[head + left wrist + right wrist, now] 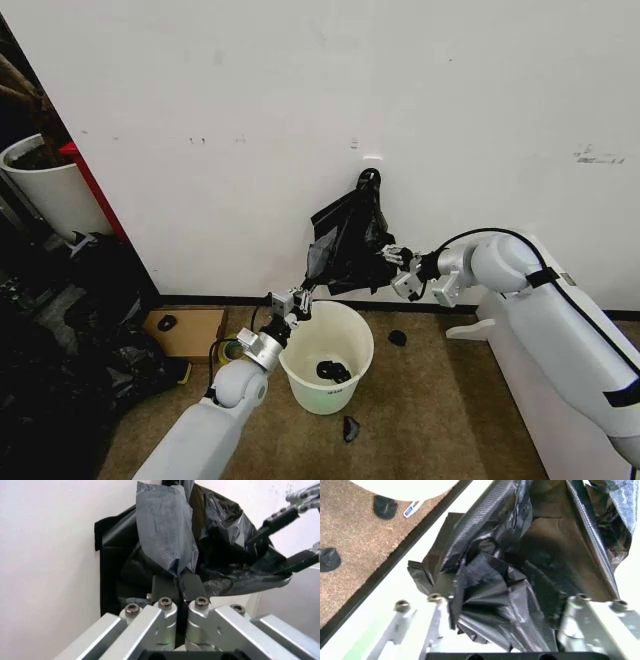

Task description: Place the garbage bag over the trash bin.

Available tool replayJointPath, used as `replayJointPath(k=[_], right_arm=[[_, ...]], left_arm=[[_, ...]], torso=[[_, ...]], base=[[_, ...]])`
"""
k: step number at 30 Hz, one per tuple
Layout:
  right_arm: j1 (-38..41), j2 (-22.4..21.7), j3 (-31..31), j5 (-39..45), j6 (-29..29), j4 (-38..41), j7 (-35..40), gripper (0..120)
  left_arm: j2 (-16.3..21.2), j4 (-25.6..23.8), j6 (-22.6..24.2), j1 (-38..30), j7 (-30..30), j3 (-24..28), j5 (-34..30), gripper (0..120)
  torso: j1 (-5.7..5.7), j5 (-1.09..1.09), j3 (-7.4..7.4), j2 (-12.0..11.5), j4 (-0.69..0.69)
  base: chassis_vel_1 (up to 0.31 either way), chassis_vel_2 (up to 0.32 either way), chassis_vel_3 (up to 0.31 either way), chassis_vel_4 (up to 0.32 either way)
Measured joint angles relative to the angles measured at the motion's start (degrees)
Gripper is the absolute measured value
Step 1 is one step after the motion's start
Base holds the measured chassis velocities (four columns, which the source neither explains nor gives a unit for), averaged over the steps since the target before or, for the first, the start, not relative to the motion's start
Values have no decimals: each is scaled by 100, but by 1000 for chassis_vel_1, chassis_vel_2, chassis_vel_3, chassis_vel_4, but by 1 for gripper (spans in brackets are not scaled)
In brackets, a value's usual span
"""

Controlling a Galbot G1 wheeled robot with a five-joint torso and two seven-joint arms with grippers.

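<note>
The garbage bag (348, 240) is a crinkly black sheet hanging against the white wall, its top loop up near a wall mark. My left gripper (300, 298) reaches up from below and is shut on the bag's lower left edge; the left wrist view shows my left gripper (178, 587) pinching a grey-sheened fold of the bag (165, 536). My right gripper (395, 258) is at the bag's right side, open, and its spread jaws also show in the right wrist view (507, 600) with bunched bag (490, 577) between them. The cream trash bin (325, 355) stands on the floor directly below.
A small black lump (333, 370) lies inside the bin. Black scraps (397, 338) lie on the brown carpet near the bin. A cardboard box (185, 330) and a tape roll (230, 350) sit to the left, beyond them dark clutter and a white plant pot (45, 195).
</note>
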Motion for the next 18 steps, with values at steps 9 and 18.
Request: replayJointPath(k=[9, 18], right_arm=[[5, 2, 25, 0, 0, -19, -86, 15], [-137, -15, 190, 231, -46, -78, 275, 0]], left_arm=[[-11, 24, 1, -13, -4, 5, -5, 0], [-5, 11, 2, -10, -11, 0, -9, 0]], torso=[[0, 0, 0, 0, 0], [0, 0, 0, 0, 0]], base=[[0, 0, 0, 0], [0, 0, 0, 0]])
